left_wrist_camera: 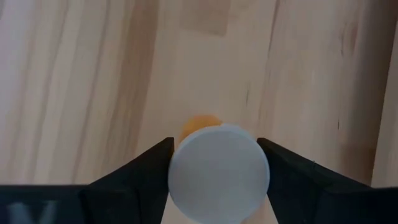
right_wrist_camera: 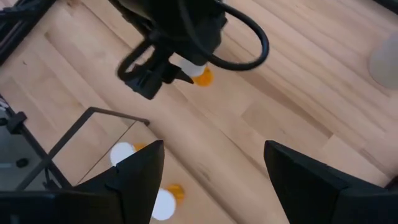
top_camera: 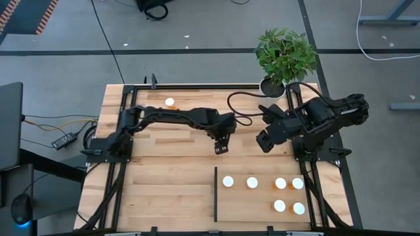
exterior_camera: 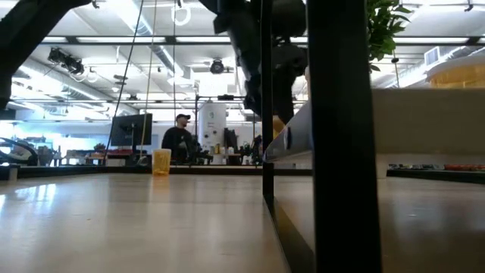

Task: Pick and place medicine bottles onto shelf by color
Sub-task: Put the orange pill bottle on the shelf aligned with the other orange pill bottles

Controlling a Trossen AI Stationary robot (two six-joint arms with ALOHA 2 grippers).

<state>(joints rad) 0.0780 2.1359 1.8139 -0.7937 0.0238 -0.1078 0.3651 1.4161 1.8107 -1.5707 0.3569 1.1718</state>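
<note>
White-capped orange bottle (left_wrist_camera: 219,171) upright between left gripper (left_wrist_camera: 214,180) jaws, cap skyward

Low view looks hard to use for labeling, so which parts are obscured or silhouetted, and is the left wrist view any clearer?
Low view: a dark upright post blocks the middle, and the arm above is a backlit silhouette against bright ceiling lights. Left wrist view: the white cap of the orange bottle fills the foreground, soft and out of focus between the left tool's fingers, while the wood grain behind is sharper.
</note>
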